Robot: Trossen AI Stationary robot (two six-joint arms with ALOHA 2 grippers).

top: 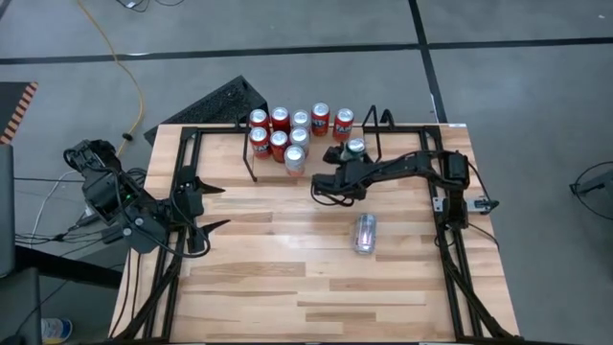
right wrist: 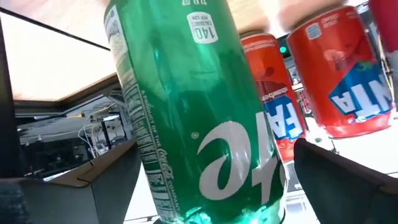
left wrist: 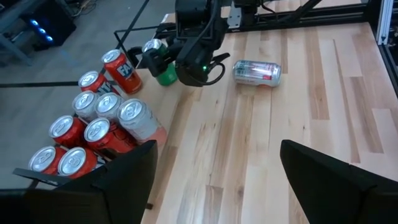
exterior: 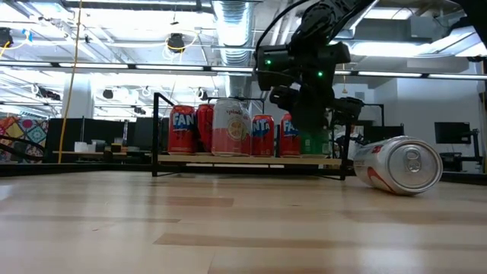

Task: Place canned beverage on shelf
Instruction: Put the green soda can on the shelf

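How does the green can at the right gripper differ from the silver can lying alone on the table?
The green can stands upright on the shelf; the silver can lies on its side on the table. The green can sits between the right gripper's open fingers; the silver can lies apart from both grippers. Both are beverage cans.

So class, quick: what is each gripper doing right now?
Left gripper: open, empty, waiting at the table's left edge.
Right gripper: jaws open around the green can on the shelf.

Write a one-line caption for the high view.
Right gripper at green can on the shelf; another can lies on the table.
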